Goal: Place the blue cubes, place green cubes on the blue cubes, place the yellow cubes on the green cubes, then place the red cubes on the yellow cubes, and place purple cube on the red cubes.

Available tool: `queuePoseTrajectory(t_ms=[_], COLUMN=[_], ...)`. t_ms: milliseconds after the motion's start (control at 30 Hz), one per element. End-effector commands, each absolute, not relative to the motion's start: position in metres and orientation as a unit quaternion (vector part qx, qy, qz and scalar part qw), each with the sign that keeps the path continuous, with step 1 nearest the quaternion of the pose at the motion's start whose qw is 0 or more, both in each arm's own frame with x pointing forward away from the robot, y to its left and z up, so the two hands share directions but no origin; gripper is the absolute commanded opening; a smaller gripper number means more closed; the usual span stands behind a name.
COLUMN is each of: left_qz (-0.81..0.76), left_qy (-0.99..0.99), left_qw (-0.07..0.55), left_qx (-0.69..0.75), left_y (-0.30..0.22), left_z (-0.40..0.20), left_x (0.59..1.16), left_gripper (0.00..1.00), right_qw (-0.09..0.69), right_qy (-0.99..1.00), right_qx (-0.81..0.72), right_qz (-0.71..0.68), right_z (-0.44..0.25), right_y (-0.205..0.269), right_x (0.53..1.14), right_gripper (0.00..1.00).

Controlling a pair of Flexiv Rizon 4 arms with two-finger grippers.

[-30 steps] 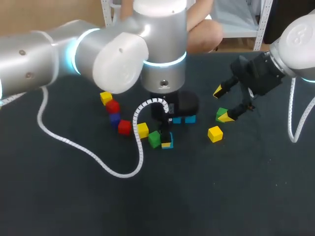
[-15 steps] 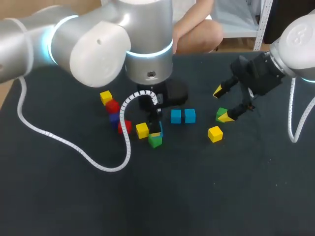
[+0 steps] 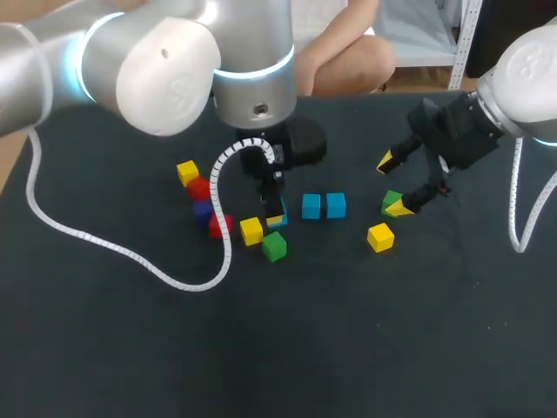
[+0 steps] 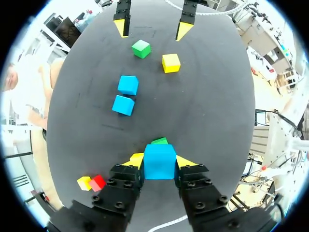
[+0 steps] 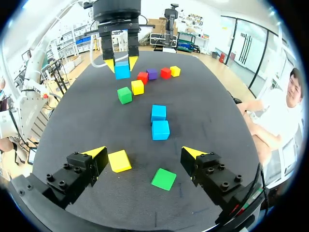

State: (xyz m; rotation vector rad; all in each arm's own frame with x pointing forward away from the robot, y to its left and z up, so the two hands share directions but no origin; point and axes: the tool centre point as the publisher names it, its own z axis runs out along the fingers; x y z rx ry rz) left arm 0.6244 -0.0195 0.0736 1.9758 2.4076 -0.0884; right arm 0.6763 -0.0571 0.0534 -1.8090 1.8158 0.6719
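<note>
My left gripper (image 4: 160, 163) was clamped on a blue cube (image 4: 159, 159), one yellow tip against each side. In the head view that cube (image 3: 276, 217) hung just left of centre, clear of the table. A second before, the same gripper had sat lower and further right in the head view, beside a green cube (image 3: 274, 246), with my arm covering the middle of the table. It had since drawn up and left with the cube. That uncovered the blue pair (image 3: 323, 205), lying side by side just right of centre. I judged the base row unfinished: the held cube probably belonged next to that pair, and no green had yet gone on top. My right gripper (image 3: 393, 185) had not moved. It stood with fingers spread at the right of the head view, over another green cube (image 3: 391, 201) and holding nothing.
</note>
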Motion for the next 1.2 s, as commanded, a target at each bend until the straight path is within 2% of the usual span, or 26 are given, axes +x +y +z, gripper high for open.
queuePoseTrajectory(t_ms=[33,900,1067,1200], left_qz=[-0.027,-0.022,0.021,0.067], left_qy=[0.769,0.765,0.763,0.756], left_qw=[-0.002,-0.006,-0.006,-0.029], left_qx=[0.638,0.644,0.646,0.65], left_y=[-0.024,-0.025,-0.032,-0.039], left_z=[0.077,0.079,0.085,0.082], left_x=[0.631,0.631,0.642,0.651], left_gripper=[0.0,0.0,0.0,0.0], right_qw=[0.244,0.244,0.244,0.244], right_qy=[0.664,0.664,0.664,0.664], right_qx=[-0.662,-0.662,-0.662,-0.662], right_qz=[0.246,0.246,0.246,0.246], right_z=[0.053,0.053,0.053,0.053], right_y=[-0.057,-0.057,-0.057,-0.057], right_x=[0.676,0.676,0.676,0.676], right_gripper=[1.0,1.0,1.0,1.0])
